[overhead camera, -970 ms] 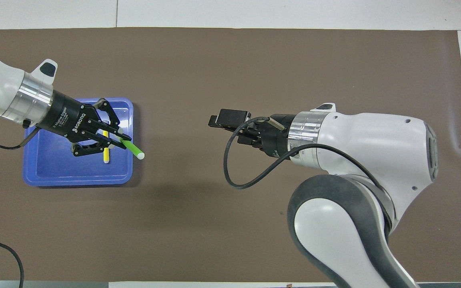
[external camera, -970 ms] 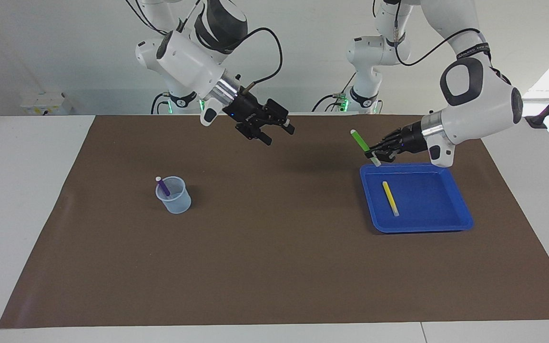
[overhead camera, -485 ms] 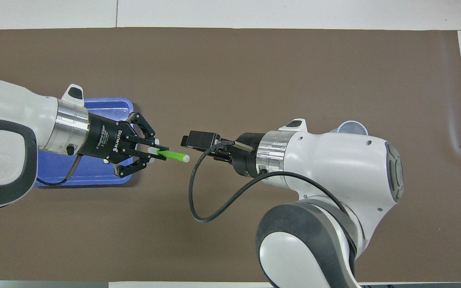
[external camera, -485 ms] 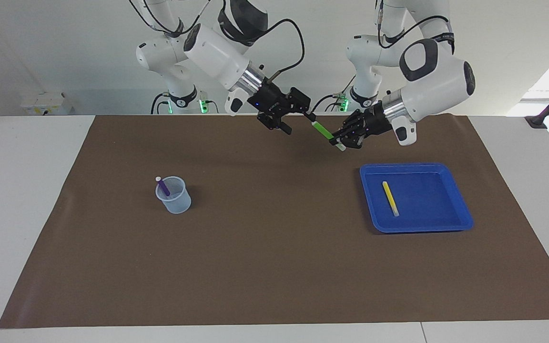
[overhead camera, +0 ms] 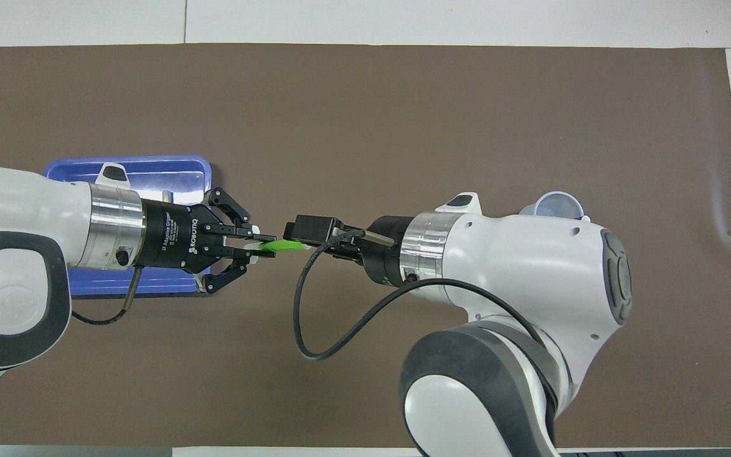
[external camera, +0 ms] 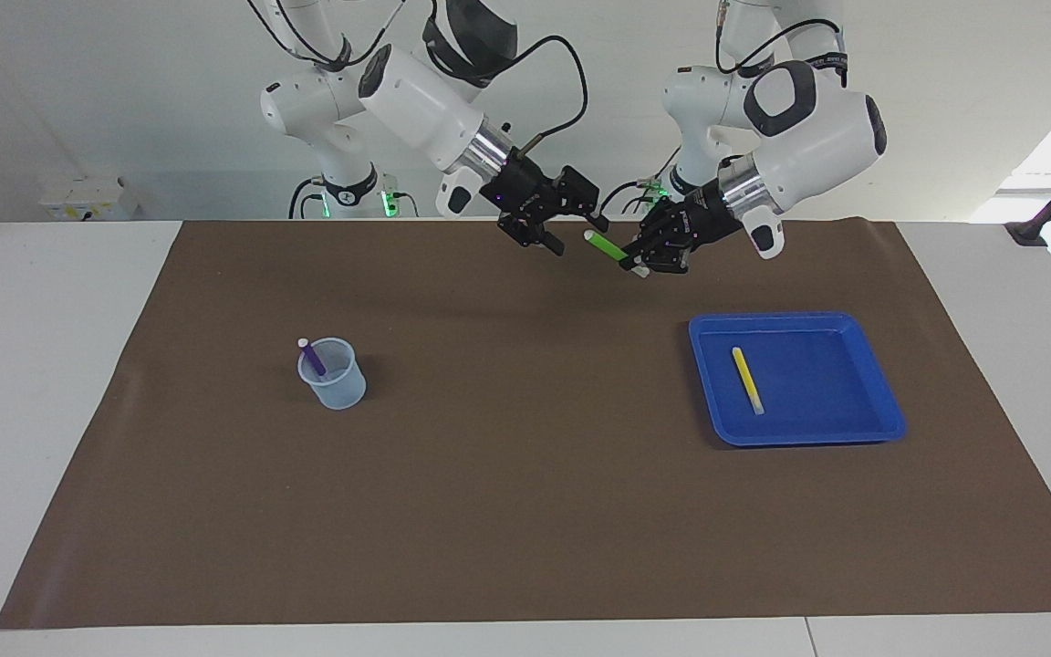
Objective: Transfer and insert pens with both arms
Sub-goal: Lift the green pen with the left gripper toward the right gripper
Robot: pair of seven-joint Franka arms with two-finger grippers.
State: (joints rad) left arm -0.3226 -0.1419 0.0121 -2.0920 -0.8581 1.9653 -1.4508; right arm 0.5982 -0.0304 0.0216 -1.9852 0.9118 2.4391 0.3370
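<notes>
While left claw [external camera: 637, 263] grips slim green pen [external camera: 605, 247], right claw [external camera: 571, 228], fingers spread, meets its tip.

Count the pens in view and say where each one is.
3. The green pen is in the left gripper, over the mat; the yellow pen lies in the blue tray; the purple pen stands in the cup.
</notes>
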